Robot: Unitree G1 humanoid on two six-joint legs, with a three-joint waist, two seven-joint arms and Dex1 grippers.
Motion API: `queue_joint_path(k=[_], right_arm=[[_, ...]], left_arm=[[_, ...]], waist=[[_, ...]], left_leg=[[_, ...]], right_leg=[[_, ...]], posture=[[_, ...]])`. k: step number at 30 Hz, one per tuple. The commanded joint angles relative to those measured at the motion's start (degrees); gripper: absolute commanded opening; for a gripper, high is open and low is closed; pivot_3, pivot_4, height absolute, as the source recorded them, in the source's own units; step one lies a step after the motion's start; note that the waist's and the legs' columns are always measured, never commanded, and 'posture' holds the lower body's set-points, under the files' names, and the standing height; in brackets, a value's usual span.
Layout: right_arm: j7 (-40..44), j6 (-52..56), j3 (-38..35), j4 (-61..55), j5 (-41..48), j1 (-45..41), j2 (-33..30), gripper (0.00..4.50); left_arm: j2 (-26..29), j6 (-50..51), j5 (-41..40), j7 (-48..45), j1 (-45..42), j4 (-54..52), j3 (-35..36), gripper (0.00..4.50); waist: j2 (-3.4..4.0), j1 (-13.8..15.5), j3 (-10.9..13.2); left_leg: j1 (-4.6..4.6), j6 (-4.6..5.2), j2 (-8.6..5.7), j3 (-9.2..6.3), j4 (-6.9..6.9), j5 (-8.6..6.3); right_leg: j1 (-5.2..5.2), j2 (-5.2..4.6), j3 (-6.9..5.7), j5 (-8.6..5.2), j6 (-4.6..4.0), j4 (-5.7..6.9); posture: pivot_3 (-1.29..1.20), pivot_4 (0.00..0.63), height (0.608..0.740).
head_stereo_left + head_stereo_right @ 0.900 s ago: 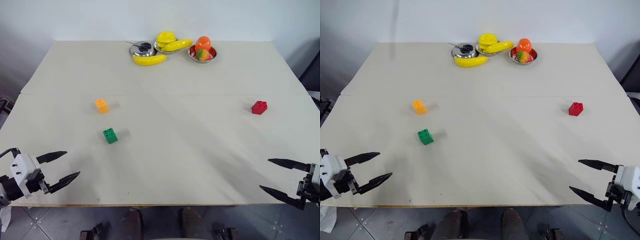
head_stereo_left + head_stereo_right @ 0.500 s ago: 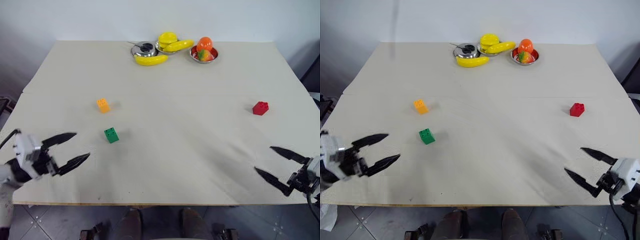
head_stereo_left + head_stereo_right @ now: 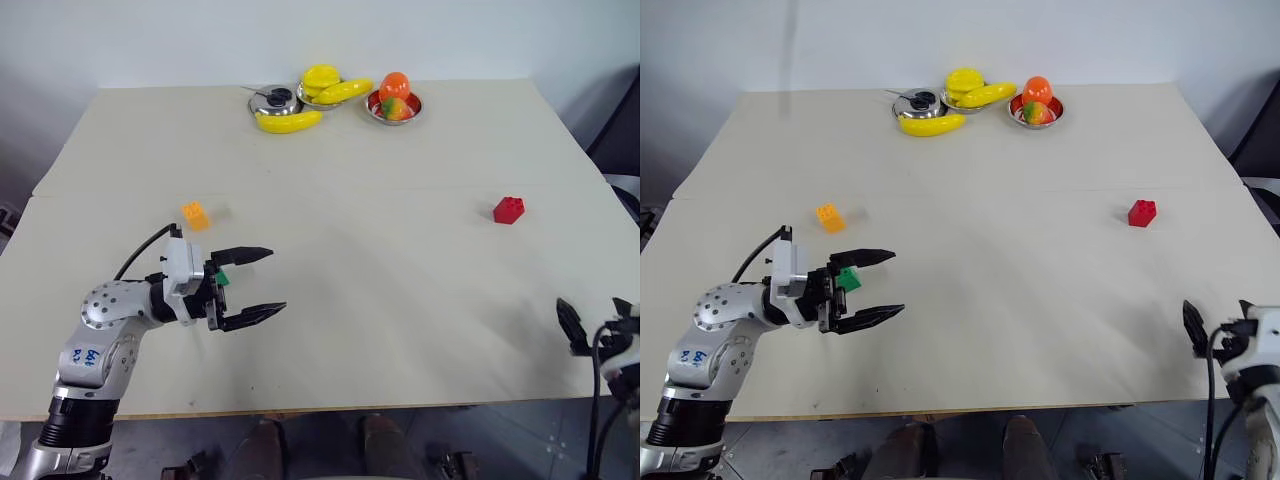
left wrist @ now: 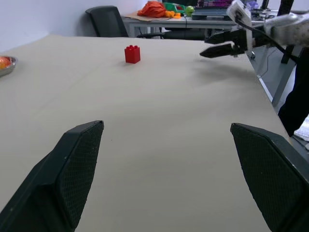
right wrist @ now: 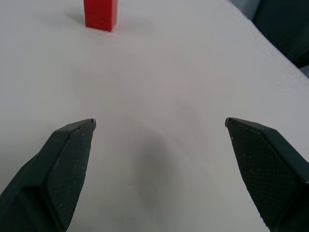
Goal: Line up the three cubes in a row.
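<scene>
Left eye view looks down on a wide beige tabletop, taken here as the landmark, with the three task blocks scattered across it and not in a row. A small orange studded plastic building block sits on the table's left half, about midway between the near and far edges. A small green studded plastic block lies nearer the front edge than the orange one and slightly to its right, partly hidden behind the left gripper, which reaches in over the table's left side; the green block shows near the base of the fingers rather than at their tips, and whether it is touched cannot be told. That gripper's two black fingers are spread wide and hold nothing. A small red studded plastic block stands on the table's right half, well apart from the other two. The right gripper hangs at the table's near right corner, its fingers also spread wide and empty, pointing towards the red block. Along the table's far edge sit round metal bowls with yellow bananas and orange fruit.
</scene>
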Motion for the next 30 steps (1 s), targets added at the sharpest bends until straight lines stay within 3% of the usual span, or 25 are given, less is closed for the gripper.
queue_joint_path(k=[1,9,15,29,30], right_arm=[[-3.1,8.93,1.36,-0.63,0.7,-7.93,-5.17,4.5],[-7.42,21.44,10.53,13.08,-4.28,-31.11,-10.06,4.5],[-7.36,21.11,14.55,27.87,-7.49,-43.93,-9.86,4.5],[-6.17,12.75,18.13,47.37,-11.4,-54.34,-5.48,4.5],[-6.55,12.05,17.96,48.33,-11.48,-54.81,-5.07,4.14]], left_arm=[[-0.14,-0.39,0.04,0.37,0.99,-2.6,0.39,4.48],[-0.27,0.39,0.33,1.56,2.73,-5.28,-0.19,4.48],[-0.13,1.03,0.15,2.24,3.04,-6.19,-0.09,4.48],[-0.24,1.05,0.36,2.68,2.54,-6.23,-0.14,4.48],[-0.11,0.98,0.45,2.48,2.51,-6.18,-0.21,4.5]], waist=[[0.03,-0.07,0.01],[0.04,0.27,0.01],[0.04,0.56,0.01],[0.05,-0.48,0.01],[0.05,-0.57,0.01]], left_leg=[[0.0,0.0,0.0,-0.01,0.01,0.0],[-0.08,0.02,-0.02,-0.01,0.03,-0.01],[-0.23,0.03,-0.02,0.08,0.06,-0.02],[-0.94,-0.17,-0.04,0.18,0.33,0.1],[-0.93,-0.17,-0.04,0.18,0.33,0.1]], right_leg=[[0.0,0.0,0.0,0.0,0.0,0.0],[-0.06,-0.02,0.02,0.01,0.01,0.0],[-0.24,-0.04,0.05,0.01,0.01,0.0],[-1.01,-0.06,0.11,0.01,0.01,0.36],[-1.01,-0.05,0.11,0.01,0.01,0.43]], posture=[[0.0,0.15,0.74],[0.0,0.15,0.74],[0.0,0.15,0.74],[0.0,0.15,0.74],[0.0,0.15,0.74]])
